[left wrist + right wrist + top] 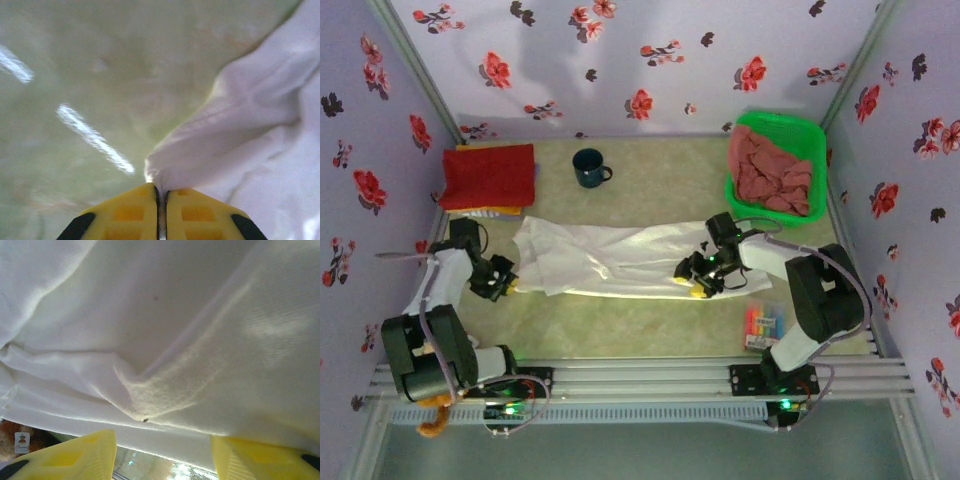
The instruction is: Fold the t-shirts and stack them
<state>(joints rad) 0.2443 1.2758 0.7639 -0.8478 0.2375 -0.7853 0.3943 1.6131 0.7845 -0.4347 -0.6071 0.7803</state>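
Left gripper (161, 197) is clamped on an edge of the white shirt (610, 258) to stretch it flat, right gripper (162, 450) spread wide at the other end, seemingly lining up a grab.

Overhead camera looks down from behind; both wrist cameras sit close above the white t-shirt (620, 258).

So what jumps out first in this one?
The white shirt stretched across mid-table, the left gripper shut on its left edge and the right gripper open at its right end. Behind: a folded red shirt back left, and a green basket of pink shirts back right.
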